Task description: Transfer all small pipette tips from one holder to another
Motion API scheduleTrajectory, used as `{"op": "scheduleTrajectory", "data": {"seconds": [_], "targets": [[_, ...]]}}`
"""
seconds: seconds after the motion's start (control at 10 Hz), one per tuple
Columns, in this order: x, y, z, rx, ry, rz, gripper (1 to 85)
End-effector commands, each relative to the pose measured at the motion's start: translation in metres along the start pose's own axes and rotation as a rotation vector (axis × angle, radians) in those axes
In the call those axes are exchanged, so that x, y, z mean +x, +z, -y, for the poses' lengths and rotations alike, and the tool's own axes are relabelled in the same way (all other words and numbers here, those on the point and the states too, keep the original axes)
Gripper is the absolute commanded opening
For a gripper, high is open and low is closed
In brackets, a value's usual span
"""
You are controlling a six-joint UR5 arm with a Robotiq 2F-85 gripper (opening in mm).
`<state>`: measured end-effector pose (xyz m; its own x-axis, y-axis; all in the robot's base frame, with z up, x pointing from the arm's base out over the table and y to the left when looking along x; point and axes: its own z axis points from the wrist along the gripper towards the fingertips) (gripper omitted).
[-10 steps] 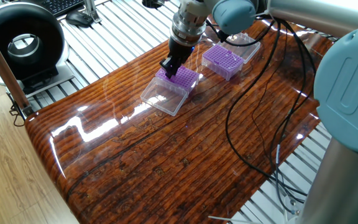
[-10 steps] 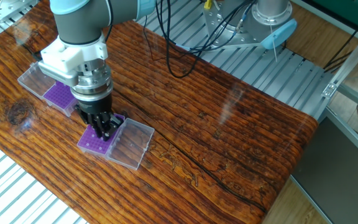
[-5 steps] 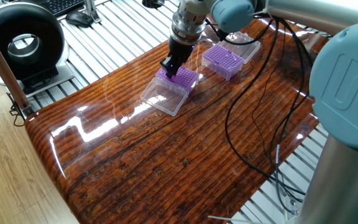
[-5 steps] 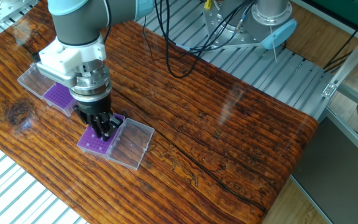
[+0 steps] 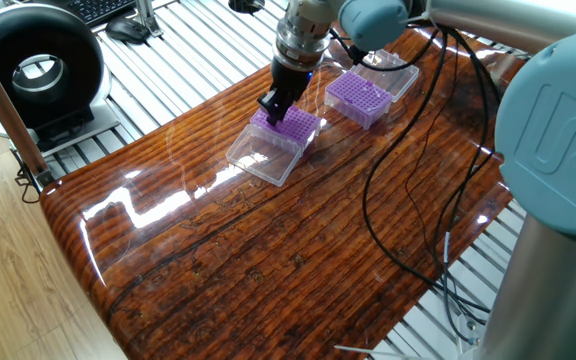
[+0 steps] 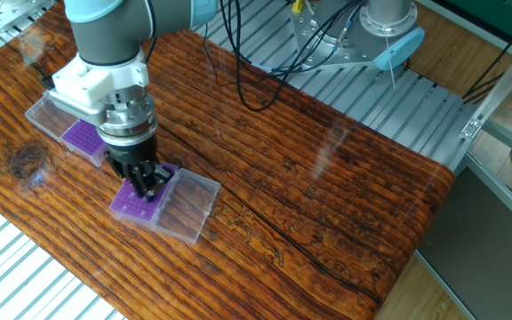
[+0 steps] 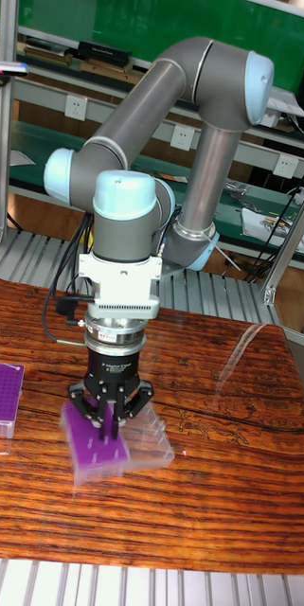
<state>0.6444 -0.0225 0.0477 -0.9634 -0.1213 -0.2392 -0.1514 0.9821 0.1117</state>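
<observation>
We have the pincer (image 7: 111, 417) down over the near purple box (image 7: 93, 447) of tips (image 6: 132, 200) on the bench (image 5: 298, 250) (jaws nearly together, grip unclear). Likely pick step; next, lift toward far box (image 5: 358, 98).

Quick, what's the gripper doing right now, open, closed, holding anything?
Gripper: down at the near purple tip box, jaws close together; whether it grips a tip cannot be told.

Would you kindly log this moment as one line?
claw: low over near purple box | tip held: cannot tell | far purple box: untouched
</observation>
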Motion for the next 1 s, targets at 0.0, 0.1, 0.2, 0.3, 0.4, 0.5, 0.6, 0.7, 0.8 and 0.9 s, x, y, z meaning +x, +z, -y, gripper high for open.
{"op": "scheduleTrajectory", "data": {"seconds": [0.0,0.1,0.2,0.3,0.4,0.5,0.6,0.7,0.8,0.9], "targets": [[-0.0066,0.0010,-0.0030,0.004,0.034,0.010,16.0],[-0.0081,0.0015,-0.0044,0.011,0.040,0.009,17.0],[-0.0082,0.0010,-0.0058,0.015,0.042,0.005,17.3],[-0.0083,0.0017,-0.0058,0.015,0.038,0.005,18.3],[-0.0084,0.0021,-0.0058,0.015,0.036,0.005,18.7],[-0.0082,0.0021,-0.0053,0.017,0.036,0.005,18.7],[-0.0081,-0.0001,-0.0045,0.021,0.041,0.004,18.7],[-0.0068,-0.0030,-0.0027,0.030,0.045,0.000,18.7],[-0.0055,-0.0041,-0.0013,0.030,0.045,-0.001,18.0],[-0.0046,-0.0045,0.0005,0.030,0.045,-0.001,18.0]]}}
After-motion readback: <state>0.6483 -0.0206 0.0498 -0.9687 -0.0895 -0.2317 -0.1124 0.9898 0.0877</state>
